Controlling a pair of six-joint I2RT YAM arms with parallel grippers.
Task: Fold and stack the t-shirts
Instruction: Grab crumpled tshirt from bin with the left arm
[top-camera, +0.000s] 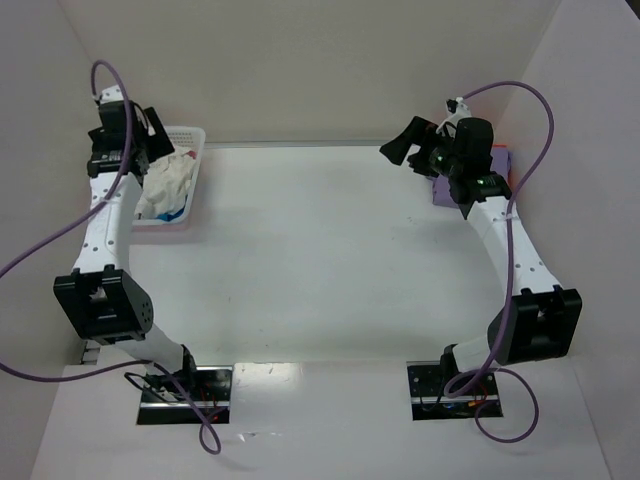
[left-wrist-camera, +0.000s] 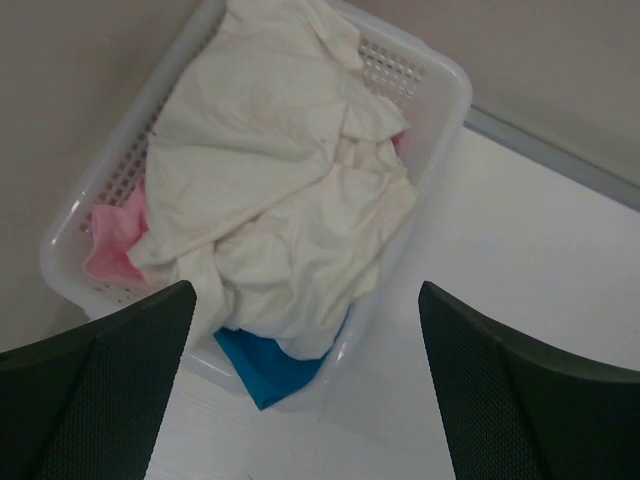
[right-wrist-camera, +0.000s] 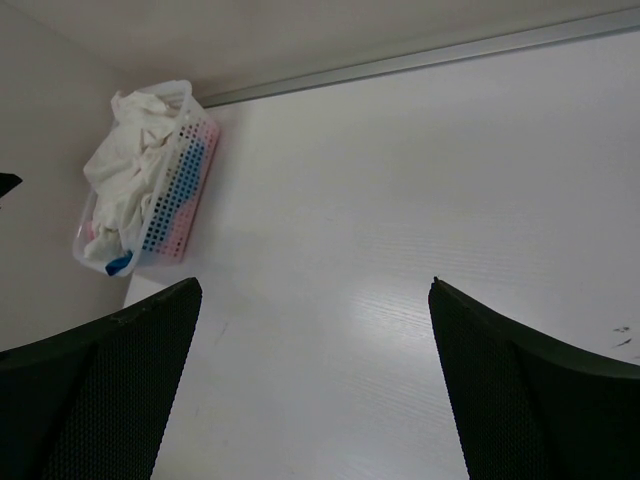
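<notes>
A crumpled cream-white t-shirt (left-wrist-camera: 280, 180) fills the white lattice basket (left-wrist-camera: 440, 90) at the table's back left. Under it, a pink t-shirt (left-wrist-camera: 110, 245) shows at one side and a blue t-shirt (left-wrist-camera: 265, 365) pokes over the near rim. My left gripper (left-wrist-camera: 305, 295) hangs open just above the basket, holding nothing. At the back right, my right gripper (top-camera: 402, 145) stands open above bare table, also holding nothing. Behind that arm lies a lavender-purple t-shirt (top-camera: 440, 190) with a sliver of orange t-shirt (top-camera: 512, 172) beside it, mostly hidden by the arm.
White walls close in the table (top-camera: 320, 260) at the back and both sides. The basket (top-camera: 190, 140) sits against the left wall near the back corner. Purple cables loop from both arms out over the table's sides.
</notes>
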